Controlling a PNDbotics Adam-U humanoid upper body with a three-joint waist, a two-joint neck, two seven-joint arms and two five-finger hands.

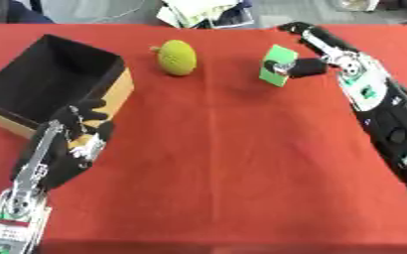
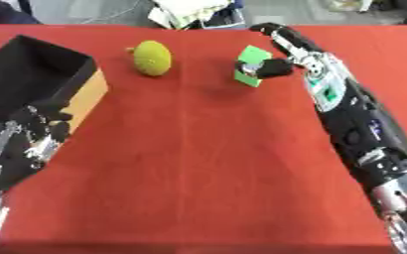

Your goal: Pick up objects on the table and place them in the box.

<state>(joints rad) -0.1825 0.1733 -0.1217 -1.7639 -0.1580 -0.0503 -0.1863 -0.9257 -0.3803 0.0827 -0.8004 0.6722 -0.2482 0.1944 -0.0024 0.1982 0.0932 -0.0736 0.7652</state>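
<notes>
1. Red cloth [image 1: 233, 163] covers the whole table; at its near left corner the robot's black left hand [image 1: 72, 141] rests with fingers raised and relaxed, holding nothing, just beside the box.
2. Black-lined open cardboard box [image 1: 42, 74] with tan outer walls sits at the left edge, its inside dark.
3. Farther back, a bumpy yellow-green oval fruit [image 1: 176, 57] lies alone on the cloth.
4. Right of it, the right hand [image 1: 307, 65] pinches a small green cube, tilted.
</notes>
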